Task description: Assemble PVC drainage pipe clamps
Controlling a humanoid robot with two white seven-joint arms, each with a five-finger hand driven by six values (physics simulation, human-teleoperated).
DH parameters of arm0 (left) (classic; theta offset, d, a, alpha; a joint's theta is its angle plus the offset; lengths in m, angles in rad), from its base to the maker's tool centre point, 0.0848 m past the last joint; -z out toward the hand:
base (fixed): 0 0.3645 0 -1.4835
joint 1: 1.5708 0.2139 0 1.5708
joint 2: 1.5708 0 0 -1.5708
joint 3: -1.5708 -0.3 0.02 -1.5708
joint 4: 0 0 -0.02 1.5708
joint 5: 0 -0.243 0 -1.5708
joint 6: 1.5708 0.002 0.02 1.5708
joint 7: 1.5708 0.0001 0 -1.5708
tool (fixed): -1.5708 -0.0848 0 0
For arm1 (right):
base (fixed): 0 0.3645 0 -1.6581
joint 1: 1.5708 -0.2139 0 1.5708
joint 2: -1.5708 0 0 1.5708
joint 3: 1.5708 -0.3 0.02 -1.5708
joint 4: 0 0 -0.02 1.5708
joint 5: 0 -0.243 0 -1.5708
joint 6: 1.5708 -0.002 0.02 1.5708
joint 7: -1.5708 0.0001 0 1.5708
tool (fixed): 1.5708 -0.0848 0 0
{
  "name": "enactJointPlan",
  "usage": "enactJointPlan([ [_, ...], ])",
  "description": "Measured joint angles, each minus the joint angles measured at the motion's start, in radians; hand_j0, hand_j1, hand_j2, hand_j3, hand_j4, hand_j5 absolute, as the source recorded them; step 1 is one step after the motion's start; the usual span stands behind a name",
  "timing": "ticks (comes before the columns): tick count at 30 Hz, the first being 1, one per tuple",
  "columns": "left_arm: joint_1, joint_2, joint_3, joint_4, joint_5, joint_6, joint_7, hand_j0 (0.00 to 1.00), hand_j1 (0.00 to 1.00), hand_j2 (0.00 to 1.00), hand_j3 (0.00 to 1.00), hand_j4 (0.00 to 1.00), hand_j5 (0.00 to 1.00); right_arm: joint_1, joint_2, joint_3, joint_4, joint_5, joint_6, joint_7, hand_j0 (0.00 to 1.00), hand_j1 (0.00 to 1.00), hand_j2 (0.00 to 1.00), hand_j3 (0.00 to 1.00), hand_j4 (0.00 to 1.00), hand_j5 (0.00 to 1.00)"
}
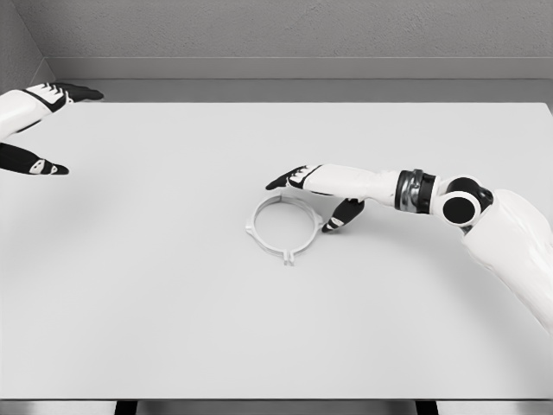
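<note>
A white PVC pipe clamp ring (284,226) lies flat near the middle of the white table (173,328). A small tab sticks out at its front edge. My right hand (302,204) reaches in from the right and sits at the ring's far right rim. Its dark fingers (287,179) are stretched just behind the ring, and its thumb (344,215) is beside the right rim. The hand is open and holds nothing. My left hand (79,130) hovers at the far left edge of the table, open and far from the ring.
A grey wall runs along the back of the table. The table's front edge crosses the bottom of the view, with dark legs showing under it.
</note>
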Motion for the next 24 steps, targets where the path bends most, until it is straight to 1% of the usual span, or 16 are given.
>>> enactJointPlan([
  [24,0.0,0.014,0.0,-0.014,0.017,0.0,0.0,1.0,1.0,1.0,1.0,1.0,1.0,0.002,0.014,0.001,0.002,0.0,0.0,0.0,1.0,1.0,1.0,1.0,1.0,1.0],
])
